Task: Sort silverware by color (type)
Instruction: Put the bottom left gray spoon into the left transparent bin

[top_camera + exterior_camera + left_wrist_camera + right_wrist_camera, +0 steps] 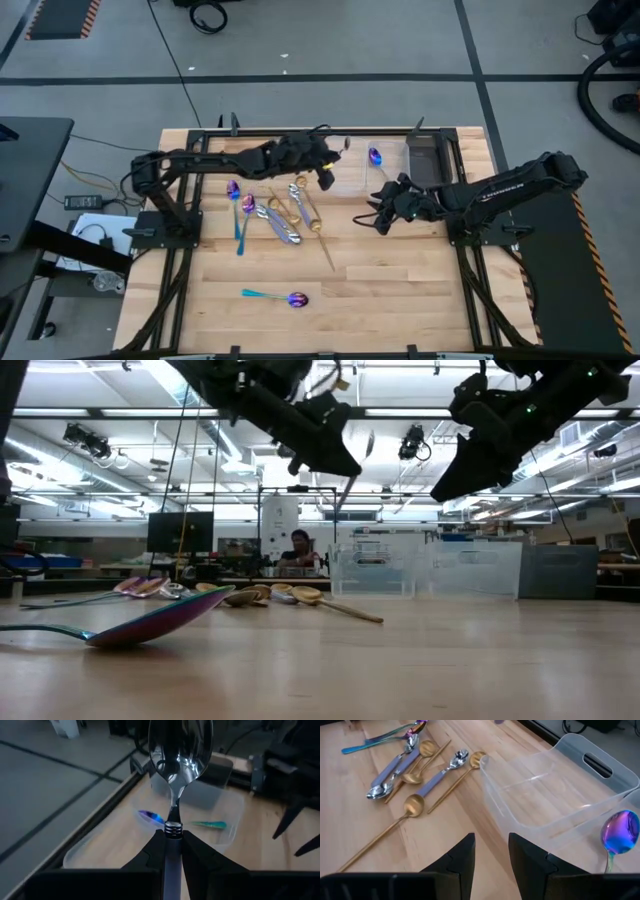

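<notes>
Left gripper (170, 845) grasping a silver spoon (180, 755) above the clear tray (100, 847).
Right gripper (491, 847) hangs empty, fingers apart, beside the tray; 1 iridescent spoon (150, 816) lies inside, other silverware (280, 210) on the table (400, 290).

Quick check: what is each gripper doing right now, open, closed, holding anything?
Left gripper: shut on a silver spoon, held above the clear tray.
Right gripper: open, empty, beside the tray.
</notes>
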